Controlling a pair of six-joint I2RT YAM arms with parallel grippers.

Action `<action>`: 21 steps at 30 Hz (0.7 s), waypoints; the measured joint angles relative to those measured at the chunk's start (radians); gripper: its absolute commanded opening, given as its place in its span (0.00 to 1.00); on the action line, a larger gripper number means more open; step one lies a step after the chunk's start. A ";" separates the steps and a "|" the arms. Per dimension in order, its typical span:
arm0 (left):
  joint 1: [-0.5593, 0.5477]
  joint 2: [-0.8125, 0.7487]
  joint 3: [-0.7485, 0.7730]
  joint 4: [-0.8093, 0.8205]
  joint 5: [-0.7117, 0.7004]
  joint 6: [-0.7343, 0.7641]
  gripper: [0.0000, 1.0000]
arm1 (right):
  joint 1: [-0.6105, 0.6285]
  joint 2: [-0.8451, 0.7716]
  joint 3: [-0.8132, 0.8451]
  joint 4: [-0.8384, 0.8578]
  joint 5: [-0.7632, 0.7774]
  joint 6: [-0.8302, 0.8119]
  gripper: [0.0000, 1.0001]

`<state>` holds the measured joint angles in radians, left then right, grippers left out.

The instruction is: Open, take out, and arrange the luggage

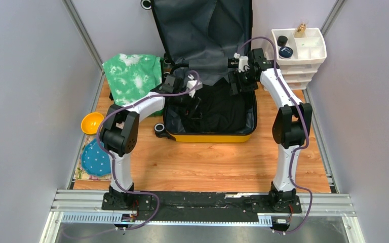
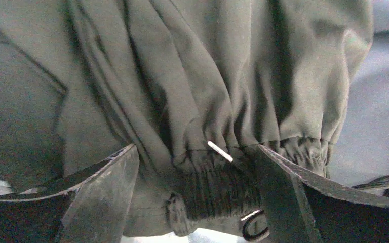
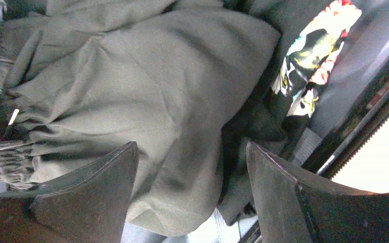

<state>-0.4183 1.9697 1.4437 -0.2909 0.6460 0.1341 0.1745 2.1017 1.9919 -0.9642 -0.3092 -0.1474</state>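
Luggage [image 1: 210, 137] open at far edge of table [image 1: 207, 167], centre, lid upright against back wall. I see left gripper [image 2: 195, 152] spread wide, straddling elastic cuff of dark garment [image 2: 207, 76] inside, not clamped. Right gripper [image 3: 192, 147] parted over same garment near luggage's right edge, holding nothing.

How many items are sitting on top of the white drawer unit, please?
3: a small amber bottle at the back, a black round cap at the left, and a dark round tin just in front of it. Anything inside the drawers is hidden.
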 measured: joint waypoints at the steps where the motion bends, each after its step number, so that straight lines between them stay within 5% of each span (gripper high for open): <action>1: -0.011 0.010 0.000 -0.016 -0.008 0.011 0.71 | 0.000 -0.004 -0.009 -0.002 0.009 0.000 0.82; 2: -0.019 0.018 0.000 -0.030 -0.012 0.018 0.40 | 0.000 -0.009 -0.017 -0.003 0.014 0.000 0.82; 5: -0.029 0.036 0.001 -0.052 0.000 0.051 0.00 | 0.000 -0.028 -0.041 -0.012 0.020 -0.001 0.81; 21: 0.019 0.163 0.304 0.120 -0.041 0.100 0.00 | 0.010 -0.134 -0.058 -0.005 -0.134 -0.082 0.80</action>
<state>-0.3996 2.1323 1.7481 -0.1711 0.6048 0.2340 0.1841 1.9682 1.9335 -0.9691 -0.4435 -0.2295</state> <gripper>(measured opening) 0.030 0.806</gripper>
